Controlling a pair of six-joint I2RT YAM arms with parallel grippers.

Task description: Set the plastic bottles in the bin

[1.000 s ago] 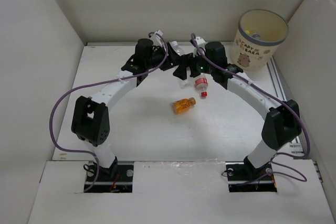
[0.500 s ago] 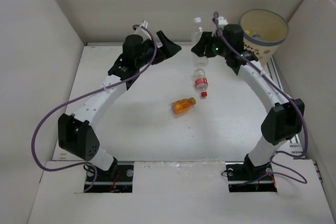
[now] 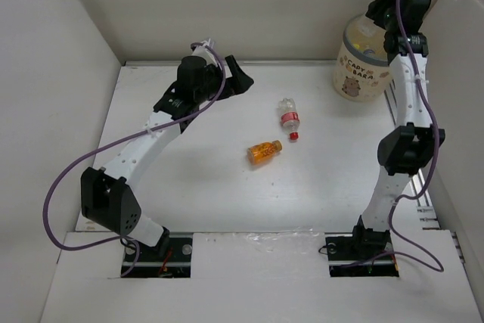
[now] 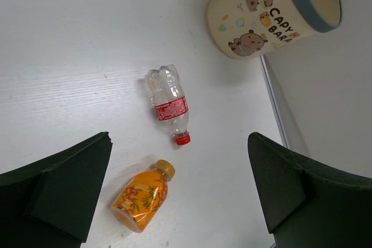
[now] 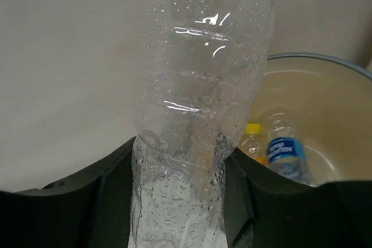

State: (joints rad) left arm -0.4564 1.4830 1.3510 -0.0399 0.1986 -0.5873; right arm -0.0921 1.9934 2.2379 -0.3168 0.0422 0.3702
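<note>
Clamping clear bottle (image 5: 197, 114) by bin (image 5: 340, 114), right gripper (image 5: 180, 193); left gripper (image 4: 180, 193) gaping, empty, above orange bottle (image 4: 140, 197), red-capped bottle (image 4: 168, 104).

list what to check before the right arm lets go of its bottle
1. Right hand shut on clear bottle: ok.
2. Bottle over the bin opening: cannot tell; in the wrist view the opening sits off to one side.
3. Room in bin: ok; only a blue-labelled bottle and a yellow-capped bottle show inside.
4. Left hand open, away from bin: ok.
5. All bottles off the table: not ok; orange bottle and red-capped bottle lie there.
</note>
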